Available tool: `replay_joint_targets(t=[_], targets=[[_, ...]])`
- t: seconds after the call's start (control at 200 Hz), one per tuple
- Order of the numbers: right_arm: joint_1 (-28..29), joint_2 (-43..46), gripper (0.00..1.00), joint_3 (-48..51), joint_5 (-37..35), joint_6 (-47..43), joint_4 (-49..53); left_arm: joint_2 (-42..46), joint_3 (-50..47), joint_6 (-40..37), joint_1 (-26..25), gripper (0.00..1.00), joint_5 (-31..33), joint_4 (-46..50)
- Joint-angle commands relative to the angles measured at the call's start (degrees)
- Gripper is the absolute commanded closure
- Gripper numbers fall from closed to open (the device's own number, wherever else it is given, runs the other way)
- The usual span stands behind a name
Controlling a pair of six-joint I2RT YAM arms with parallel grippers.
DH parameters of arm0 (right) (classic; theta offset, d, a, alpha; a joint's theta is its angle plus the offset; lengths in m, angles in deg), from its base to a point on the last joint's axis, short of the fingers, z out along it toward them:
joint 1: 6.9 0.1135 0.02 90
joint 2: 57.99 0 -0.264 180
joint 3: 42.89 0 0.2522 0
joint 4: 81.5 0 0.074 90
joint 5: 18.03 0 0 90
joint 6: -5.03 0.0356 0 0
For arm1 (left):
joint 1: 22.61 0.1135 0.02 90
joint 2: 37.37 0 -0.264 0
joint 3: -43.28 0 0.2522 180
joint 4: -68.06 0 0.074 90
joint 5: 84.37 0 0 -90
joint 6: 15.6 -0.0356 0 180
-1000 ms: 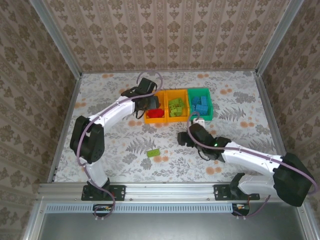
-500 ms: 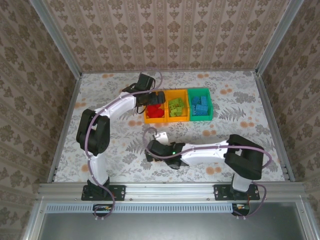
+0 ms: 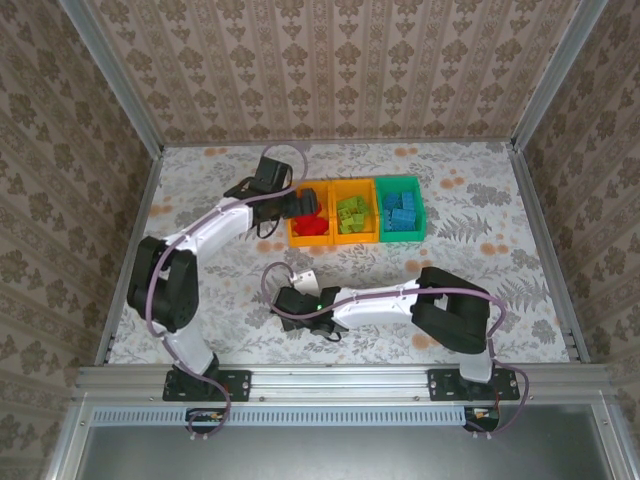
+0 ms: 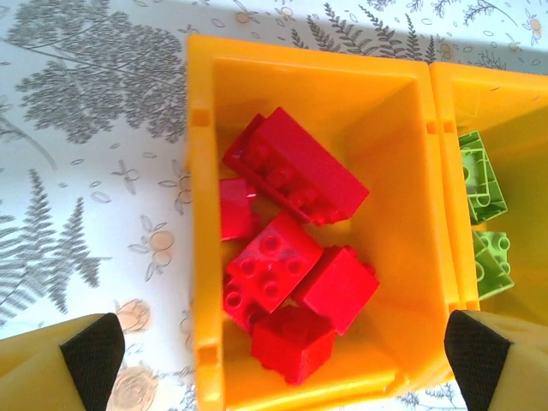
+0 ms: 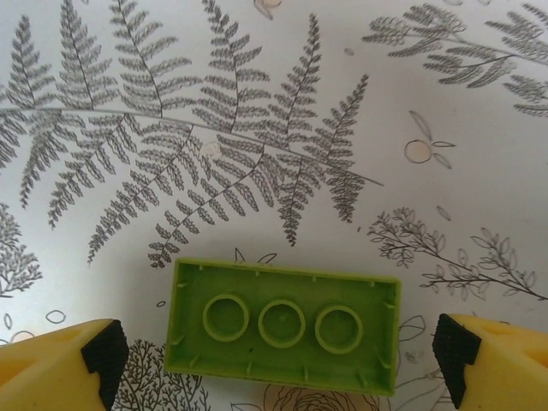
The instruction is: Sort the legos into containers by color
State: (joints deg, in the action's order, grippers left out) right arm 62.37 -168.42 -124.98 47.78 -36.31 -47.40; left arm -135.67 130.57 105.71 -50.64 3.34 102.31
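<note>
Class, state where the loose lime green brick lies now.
In the right wrist view, the lime green brick lies underside up on the table between the right gripper's fingers.

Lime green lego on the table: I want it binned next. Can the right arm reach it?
Likely yes: the open right tool hangs directly over the lime green lego, straddling it, nothing in between.

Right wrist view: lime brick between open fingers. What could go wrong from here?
The lime green plastic brick lies slightly skewed to the right gripper, so closing may twist it free. The left gripper hovers over the orange-yellow bin of red bricks, beside the lime bricks' orange-yellow bin: the arms could clash.
</note>
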Motion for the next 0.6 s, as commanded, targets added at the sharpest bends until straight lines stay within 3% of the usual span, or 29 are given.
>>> replay_joint_targets(t=[0.0,0.1,0.23,0.595], targets=[[0.20,-1.83,0.09,-1.25,2.44,0.86,3.66,4.57,-3.19,0.68,0.85,0.00,1.05,-0.62],[0.14,-2.64,0.12,-2.00,2.60,1.00,4.26,7.52,-5.90,0.61,1.44,0.00,1.66,-0.69],[0.00,-3.81,0.28,-3.35,2.48,0.16,5.37,11.04,-9.58,0.33,1.49,0.00,2.49,-0.29],[-1.39,-0.36,0.40,-2.76,-0.05,-3.99,5.06,21.13,-19.07,-0.48,3.08,0.00,6.99,0.51]])
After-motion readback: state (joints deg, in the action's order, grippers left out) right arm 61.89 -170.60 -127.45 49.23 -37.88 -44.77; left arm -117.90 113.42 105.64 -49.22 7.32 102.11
